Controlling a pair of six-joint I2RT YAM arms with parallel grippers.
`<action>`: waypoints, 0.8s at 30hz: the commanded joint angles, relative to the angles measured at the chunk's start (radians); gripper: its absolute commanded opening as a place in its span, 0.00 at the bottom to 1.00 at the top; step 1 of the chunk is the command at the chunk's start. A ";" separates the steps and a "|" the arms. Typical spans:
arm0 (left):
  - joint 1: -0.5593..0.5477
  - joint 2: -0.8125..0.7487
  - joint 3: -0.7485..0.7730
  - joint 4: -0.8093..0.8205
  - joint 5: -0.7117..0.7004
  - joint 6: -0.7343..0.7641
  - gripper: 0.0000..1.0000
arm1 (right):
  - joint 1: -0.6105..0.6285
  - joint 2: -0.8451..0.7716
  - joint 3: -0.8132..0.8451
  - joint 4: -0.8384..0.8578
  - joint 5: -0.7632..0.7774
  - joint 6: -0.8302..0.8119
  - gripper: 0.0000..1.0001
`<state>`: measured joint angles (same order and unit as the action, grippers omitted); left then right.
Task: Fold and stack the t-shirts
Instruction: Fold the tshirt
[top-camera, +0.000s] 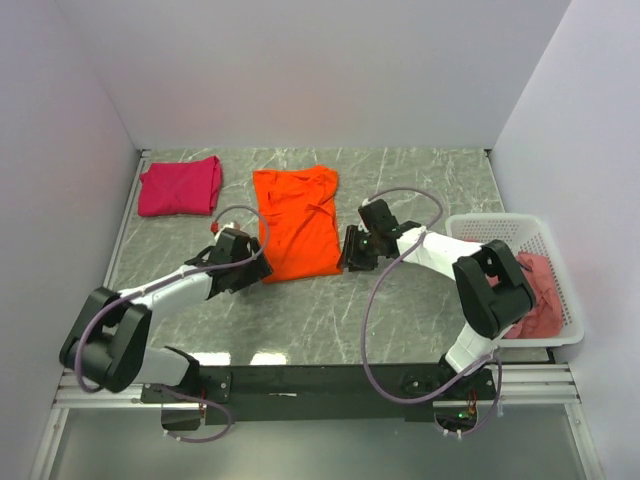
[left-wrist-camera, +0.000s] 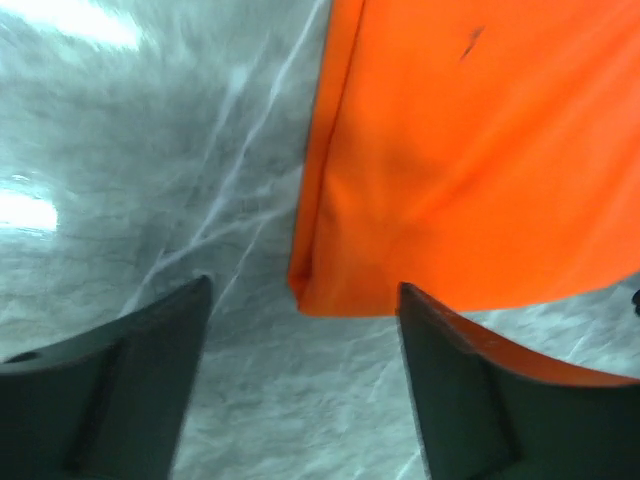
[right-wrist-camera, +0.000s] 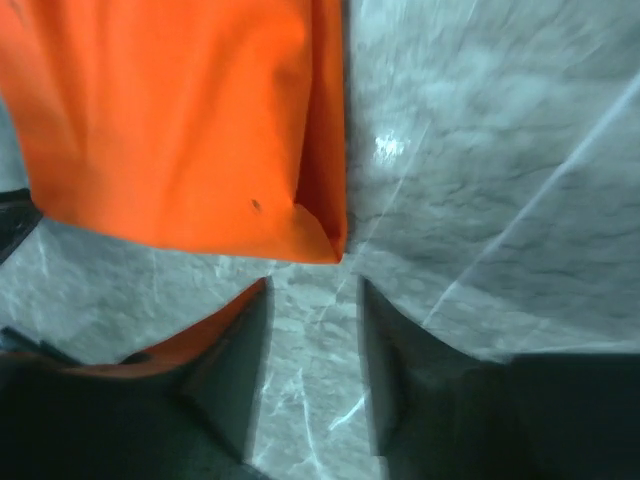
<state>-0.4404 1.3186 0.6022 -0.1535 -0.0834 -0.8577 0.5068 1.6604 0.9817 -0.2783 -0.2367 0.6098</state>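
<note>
A bright orange t-shirt (top-camera: 297, 222) lies folded into a long strip in the middle of the table. My left gripper (top-camera: 258, 268) sits at its near left corner. In the left wrist view that gripper (left-wrist-camera: 305, 292) is open, and the orange shirt (left-wrist-camera: 480, 150) ends in a corner just ahead of the gap. My right gripper (top-camera: 347, 258) is at the near right corner. It is open (right-wrist-camera: 312, 285), with the orange shirt's (right-wrist-camera: 170, 120) corner just beyond its tips. A folded magenta-pink t-shirt (top-camera: 181, 186) rests at the back left. A dusty rose-pink t-shirt (top-camera: 540, 290) lies in the basket.
A white lattice basket (top-camera: 505, 224) stands at the right edge of the marble table (top-camera: 420, 180), close behind my right arm's elbow. White walls close in the back and both sides. A black rail runs along the near edge.
</note>
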 joint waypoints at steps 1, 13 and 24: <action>0.002 0.053 0.011 0.043 0.071 0.006 0.78 | 0.012 0.025 0.008 0.050 -0.068 0.021 0.44; 0.003 0.151 -0.001 0.061 0.094 0.032 0.24 | 0.027 0.128 0.017 0.074 -0.067 0.053 0.33; -0.001 -0.006 -0.085 -0.004 0.086 0.017 0.01 | 0.065 -0.048 -0.136 0.094 -0.072 0.008 0.00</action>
<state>-0.4377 1.4189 0.5884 -0.0624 0.0105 -0.8486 0.5385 1.7184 0.8970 -0.1787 -0.3065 0.6491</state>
